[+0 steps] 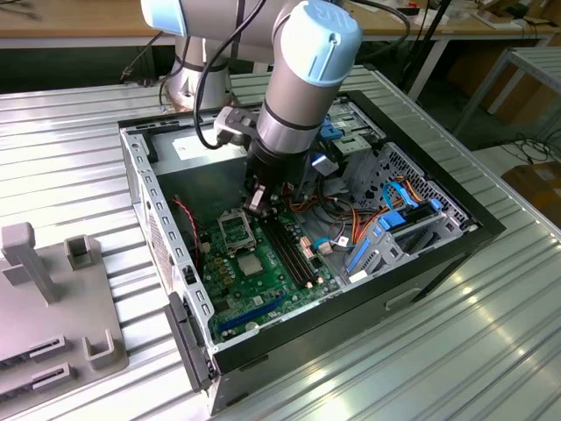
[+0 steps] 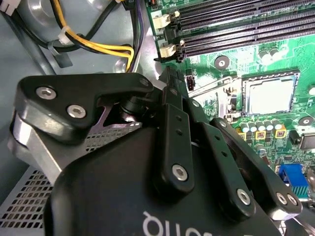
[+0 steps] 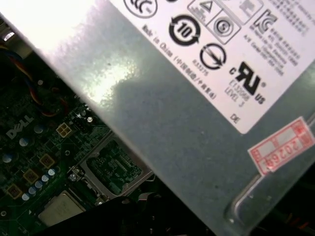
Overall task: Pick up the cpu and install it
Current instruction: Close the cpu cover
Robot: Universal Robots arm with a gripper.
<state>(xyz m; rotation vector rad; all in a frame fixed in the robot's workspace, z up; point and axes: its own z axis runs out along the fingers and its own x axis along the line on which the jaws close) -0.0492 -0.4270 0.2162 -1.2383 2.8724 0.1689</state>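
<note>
While the arm (image 1: 298, 88) is leaning down into the open computer case (image 1: 140, 184), its gripper (image 1: 254, 204) is hanging low over the green board (image 1: 272, 282), near the silver socket frame (image 1: 235, 230) and the long memory slots (image 1: 294, 250). The pincer is pressed together. The cpu (image 1: 250, 265) is lying flat on the board just beside that frame, apart from the gripper, silver top facing up.

Silver arm (image 1: 289, 110), pale-blue caps (image 1: 326, 35); black claw (image 1: 257, 200), silver screws (image 2: 179, 172).
</note>
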